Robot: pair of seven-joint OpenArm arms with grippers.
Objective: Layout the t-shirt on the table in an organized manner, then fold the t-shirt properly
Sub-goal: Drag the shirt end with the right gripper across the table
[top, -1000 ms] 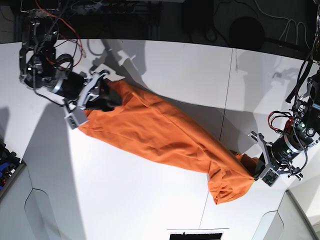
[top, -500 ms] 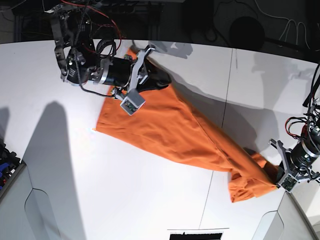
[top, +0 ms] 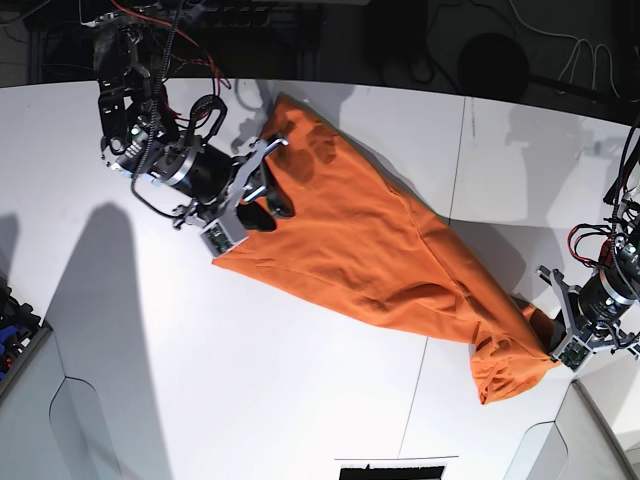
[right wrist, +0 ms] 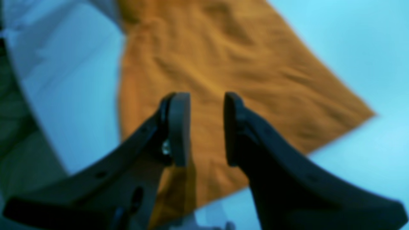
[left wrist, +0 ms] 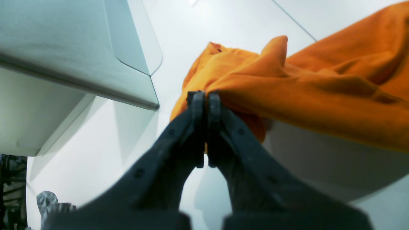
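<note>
The burnt-orange t-shirt (top: 360,240) lies stretched in a diagonal band across the white table (top: 300,400), from the far middle to the near right. My left gripper (top: 553,352) is shut on a bunched end of the t-shirt (left wrist: 287,83) at the near right; in the left wrist view the gripper (left wrist: 206,95) has its jaws closed on the cloth well above the table (left wrist: 223,25). My right gripper (top: 257,197) is over the shirt's left edge. In the blurred right wrist view it (right wrist: 204,99) is open and empty above flat cloth (right wrist: 223,64).
A thin dark seam (top: 455,200) crosses the table under the shirt. Grey rounded panels sit at the near corners (top: 90,420) (top: 545,450), one close to my left gripper (left wrist: 80,48). Cables and dark gear lie beyond the far edge (top: 400,50). A blue object (top: 15,320) sits at the left edge.
My right gripper has moved down and left; it is open. The shirt has dropped flatter and wider. My left gripper still holds its end.
</note>
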